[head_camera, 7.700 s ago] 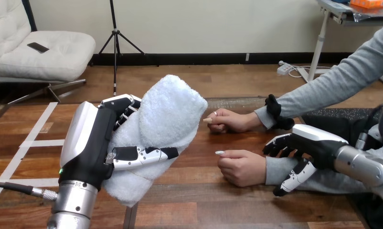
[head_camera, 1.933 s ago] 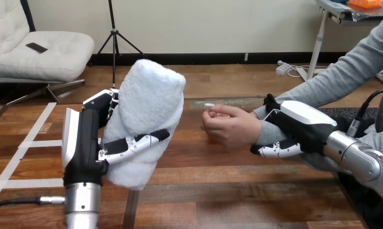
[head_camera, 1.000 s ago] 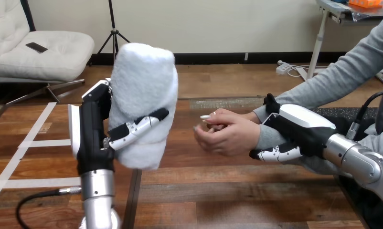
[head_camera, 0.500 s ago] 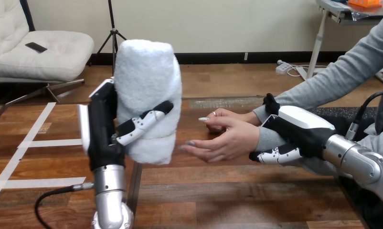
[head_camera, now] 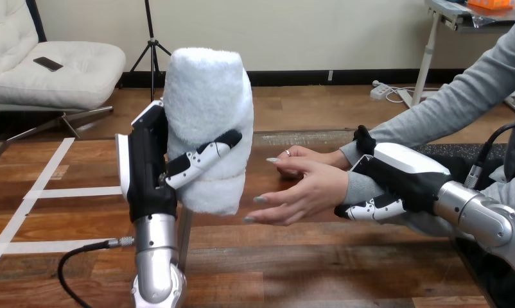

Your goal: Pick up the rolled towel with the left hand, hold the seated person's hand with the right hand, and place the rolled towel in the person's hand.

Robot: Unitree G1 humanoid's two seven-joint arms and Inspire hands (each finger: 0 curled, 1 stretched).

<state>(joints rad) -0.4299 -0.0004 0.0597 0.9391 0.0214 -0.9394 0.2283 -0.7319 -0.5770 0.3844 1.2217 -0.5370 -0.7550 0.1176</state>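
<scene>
Wooden table (head_camera: 319,263): left hand (head_camera: 149,167) grips rolled towel (head_camera: 207,96) upright; right hand (head_camera: 402,170) clasps person's wrist (head_camera: 354,184).

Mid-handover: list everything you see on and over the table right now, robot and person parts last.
Rolled towel: one, white, upright above the table's left half, in the left robot hand.
Table: one, brown wood, across the view.
Tape strips: several, white, on the table's left part.
Person's nearer hand: one, open, fingers stretched towards the towel, fingertips close to it.
Person's farther hand: one, behind the nearer hand.
Left robot hand: one, black and white, curled round the towel.
Right robot hand: one, black and white, at the view's right, curled round the nearer hand's grey-sleeved wrist.
</scene>
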